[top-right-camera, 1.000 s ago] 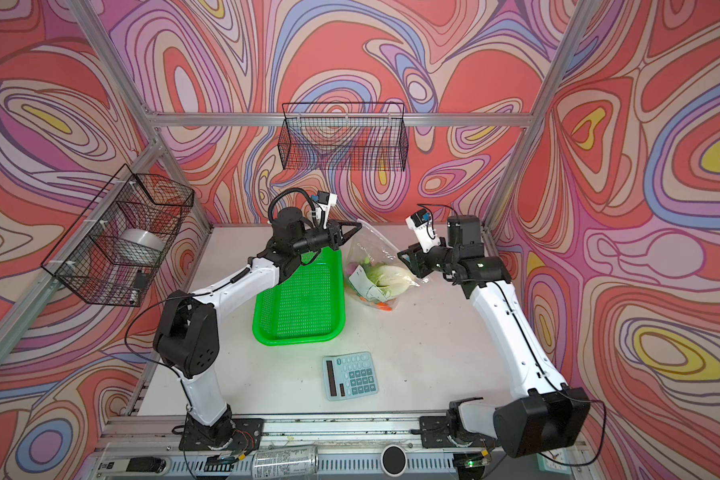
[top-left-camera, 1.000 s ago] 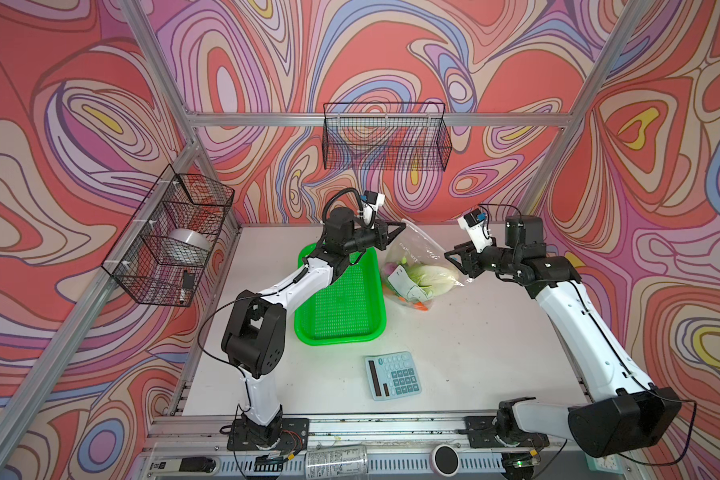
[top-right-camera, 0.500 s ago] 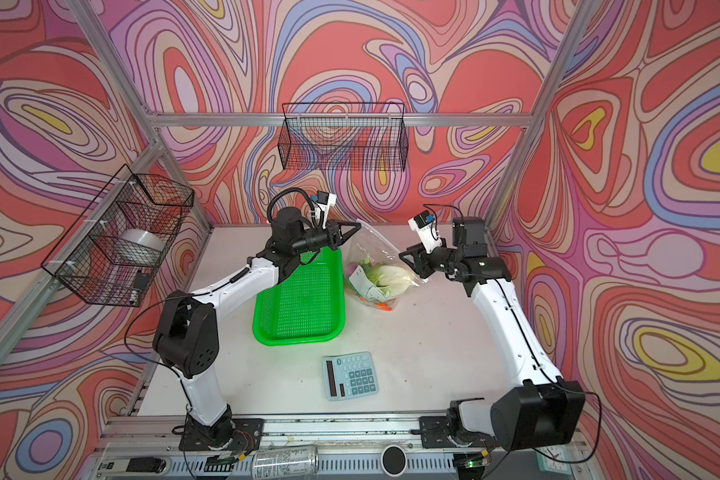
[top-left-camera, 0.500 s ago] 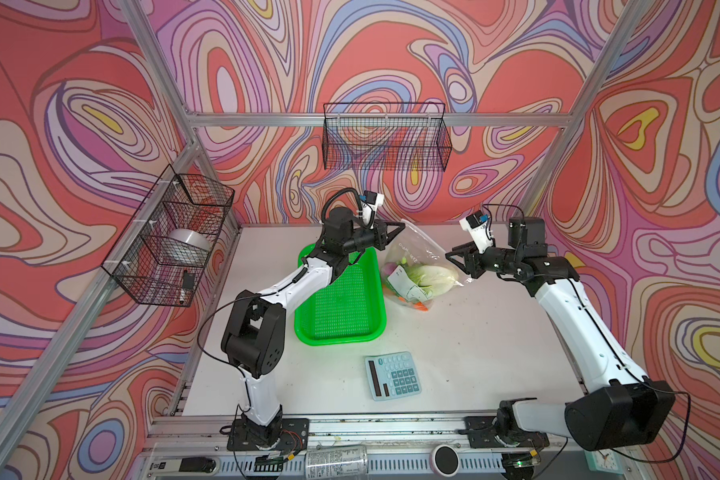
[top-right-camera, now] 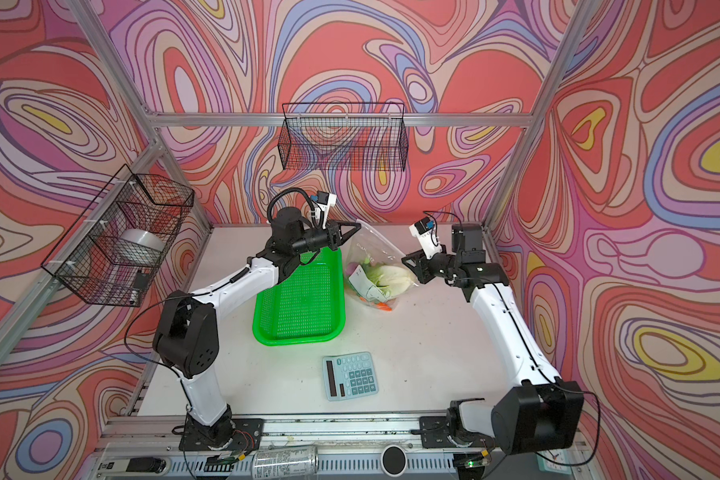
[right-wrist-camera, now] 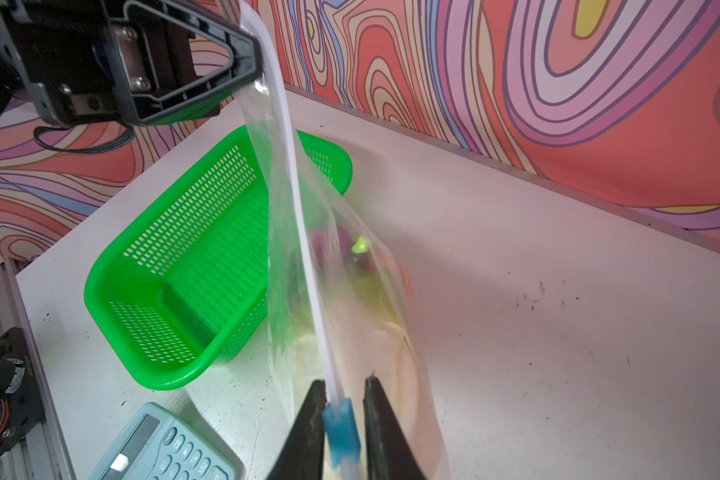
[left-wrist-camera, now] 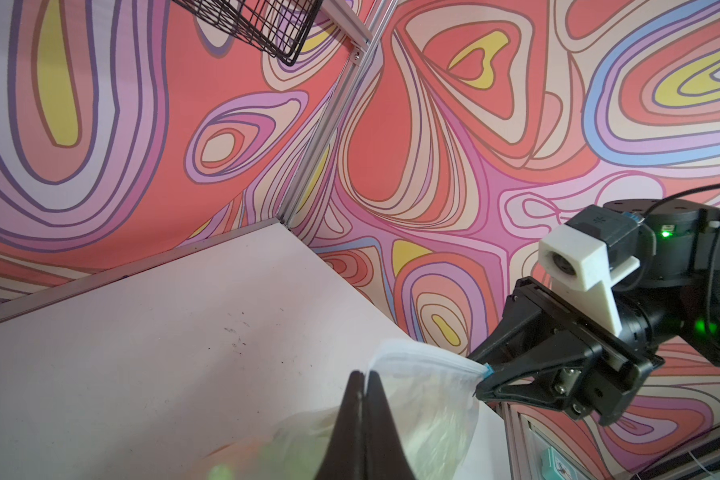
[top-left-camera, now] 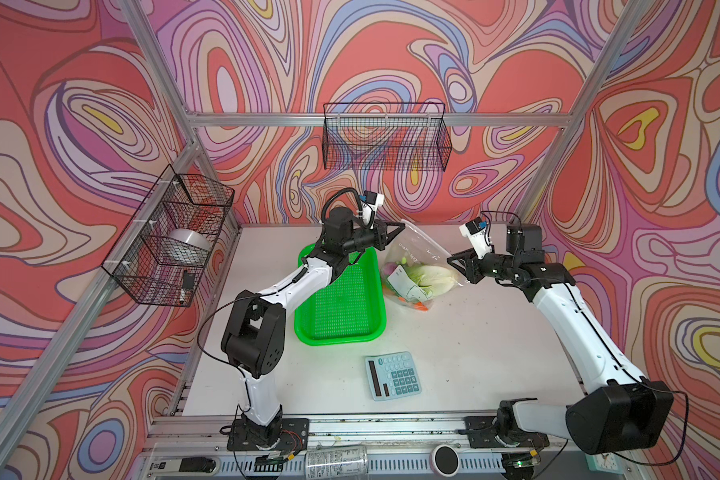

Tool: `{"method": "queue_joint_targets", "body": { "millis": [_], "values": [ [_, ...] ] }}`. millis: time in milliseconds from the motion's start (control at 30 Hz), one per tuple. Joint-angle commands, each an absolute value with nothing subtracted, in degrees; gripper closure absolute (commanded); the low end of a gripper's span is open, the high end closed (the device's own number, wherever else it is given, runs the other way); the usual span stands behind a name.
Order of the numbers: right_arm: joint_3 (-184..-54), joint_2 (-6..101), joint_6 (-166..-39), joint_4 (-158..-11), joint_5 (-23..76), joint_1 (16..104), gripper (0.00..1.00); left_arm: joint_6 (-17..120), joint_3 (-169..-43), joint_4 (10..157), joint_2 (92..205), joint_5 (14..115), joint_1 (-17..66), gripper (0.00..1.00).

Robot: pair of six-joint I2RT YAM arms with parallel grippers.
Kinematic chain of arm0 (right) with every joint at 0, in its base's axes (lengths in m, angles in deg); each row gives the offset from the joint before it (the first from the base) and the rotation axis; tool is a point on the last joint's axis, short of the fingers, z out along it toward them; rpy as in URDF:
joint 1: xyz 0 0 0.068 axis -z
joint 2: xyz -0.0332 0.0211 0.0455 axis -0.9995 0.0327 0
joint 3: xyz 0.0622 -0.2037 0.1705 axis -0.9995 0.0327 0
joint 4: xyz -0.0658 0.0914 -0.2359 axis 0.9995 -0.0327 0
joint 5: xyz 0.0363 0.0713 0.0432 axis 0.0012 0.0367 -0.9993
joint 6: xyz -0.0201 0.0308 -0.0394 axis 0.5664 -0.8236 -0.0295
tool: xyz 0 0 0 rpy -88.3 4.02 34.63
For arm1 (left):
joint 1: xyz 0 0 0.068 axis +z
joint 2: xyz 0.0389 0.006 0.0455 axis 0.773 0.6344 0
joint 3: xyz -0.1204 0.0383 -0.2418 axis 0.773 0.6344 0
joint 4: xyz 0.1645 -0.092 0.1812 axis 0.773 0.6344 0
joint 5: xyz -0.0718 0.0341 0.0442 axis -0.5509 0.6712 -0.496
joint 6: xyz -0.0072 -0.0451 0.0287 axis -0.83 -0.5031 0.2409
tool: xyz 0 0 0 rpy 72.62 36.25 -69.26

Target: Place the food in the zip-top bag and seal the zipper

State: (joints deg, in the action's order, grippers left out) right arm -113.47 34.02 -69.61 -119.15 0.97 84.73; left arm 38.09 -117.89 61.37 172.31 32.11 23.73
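The clear zip-top bag [top-left-camera: 417, 254] [top-right-camera: 373, 251] hangs stretched between both grippers, its bottom resting on the table. Food lies inside: a white-green cabbage [top-left-camera: 427, 276] [top-right-camera: 385, 276], something purple [right-wrist-camera: 323, 241] and an orange tip [top-left-camera: 420, 307]. My left gripper [top-left-camera: 402, 226] [left-wrist-camera: 364, 374] is shut on the bag's far top corner. The zipper [right-wrist-camera: 298, 199] runs taut from there to its light-blue slider [right-wrist-camera: 341, 428] [left-wrist-camera: 488, 369]. My right gripper [right-wrist-camera: 346, 380] [top-left-camera: 449, 259] straddles that slider; one finger touches it and a narrow gap shows at the other.
A green plastic basket [top-left-camera: 341, 299] [right-wrist-camera: 175, 266] sits with nothing in it, just left of the bag and under the left arm. A pale blue calculator [top-left-camera: 393, 375] lies nearer the front. Wire baskets hang on the back wall [top-left-camera: 385, 141] and left wall [top-left-camera: 171, 237].
The right gripper's jaws have narrowed around the blue slider and its wrist has shifted slightly. The left gripper and the bag have stayed put.
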Motion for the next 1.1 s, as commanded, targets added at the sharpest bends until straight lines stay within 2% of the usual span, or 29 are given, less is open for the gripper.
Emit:
{"method": "queue_joint_targets", "body": {
  "millis": [0,133,300,667,1067],
  "values": [
    [-112.62,32.15,-70.48,-117.54,1.37,85.13,0.80,38.71,-117.92,60.31,170.84,31.53,24.25,1.00],
    [-112.60,31.96,-70.71,-117.65,1.35,85.12,0.80,38.65,-117.99,60.41,170.79,31.71,24.25,1.00],
    [-112.25,31.85,-70.97,-117.82,2.53,85.06,0.93,38.74,-118.05,60.67,170.75,32.16,24.35,1.00],
    [-107.95,29.40,-77.07,-115.28,7.30,85.08,0.93,39.31,-121.02,62.47,172.86,35.47,25.66,1.00],
    [-103.91,24.91,-80.84,-116.35,8.33,85.14,0.92,36.94,-128.43,62.64,178.69,34.50,27.38,1.00]
  ]
}}
